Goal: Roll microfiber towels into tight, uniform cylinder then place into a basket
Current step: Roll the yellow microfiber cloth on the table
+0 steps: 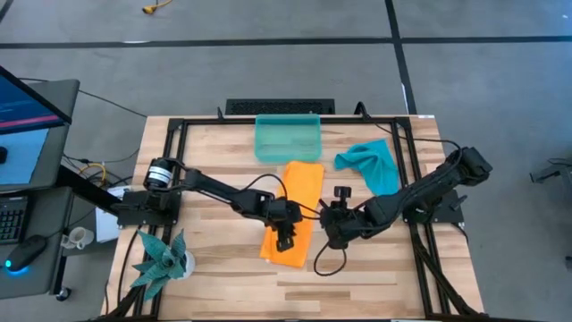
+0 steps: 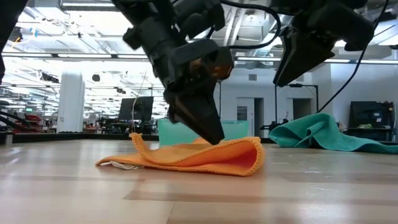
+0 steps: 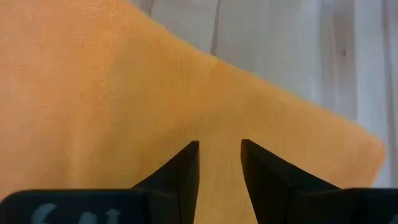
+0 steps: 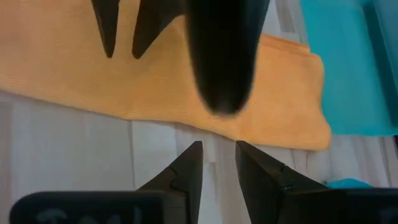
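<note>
Both hands stand parted and grasp nothing: the left hand right over the folded orange towel, the right hand just beside its edge.

No readable text, label, brand, number or sign anywhere; pale marks on left wrist mount too blurred.

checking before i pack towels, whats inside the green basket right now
From above, the basket looks empty: only its see-through green floor shows. The orange towel lies folded on the table beside it and the teal towel sits crumpled apart. No part is covered.
</note>
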